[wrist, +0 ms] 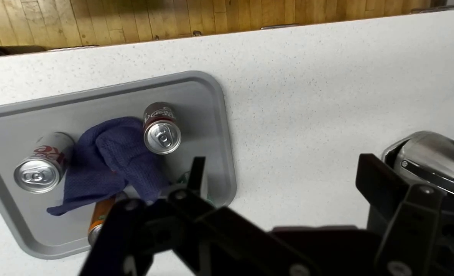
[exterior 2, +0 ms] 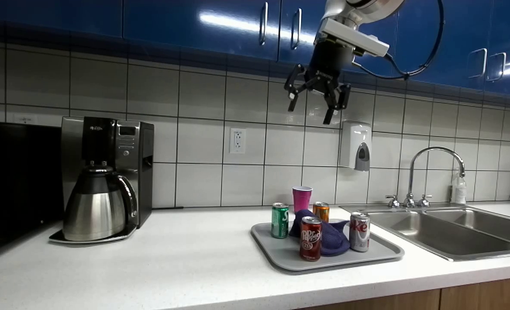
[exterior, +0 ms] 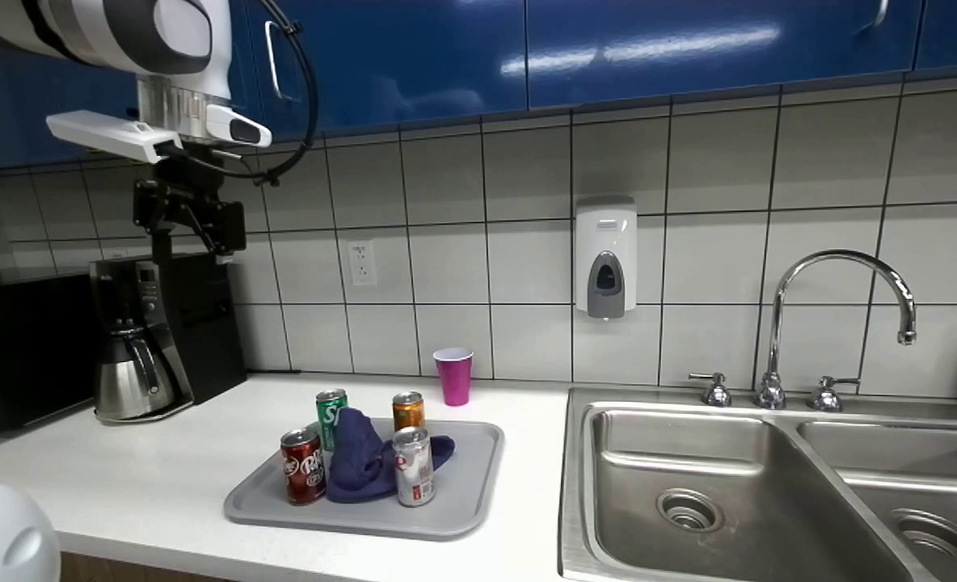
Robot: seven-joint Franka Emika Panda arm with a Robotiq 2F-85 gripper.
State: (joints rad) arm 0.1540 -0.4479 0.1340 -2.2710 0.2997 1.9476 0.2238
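- While hanging high above the white counter (exterior 2: 186, 267), holds nothing in the gripper (exterior 2: 310, 113), spread wide and well apart from everything below.
- Find the purple cloth (wrist: 114, 157) well beneath, left of the gap between the jaws in the wrist view, bunched on the gray tray (wrist: 198, 96).
- Too crumpled to read a long axis with certainty.
- See around it, all standing upright, the green can (exterior 2: 280, 220), dark red can (exterior 2: 310, 239), orange can (exterior: 408, 410) and silver can (exterior: 414, 467).
- Judge the green can nearest in the wrist view, partly hidden behind the gripper.
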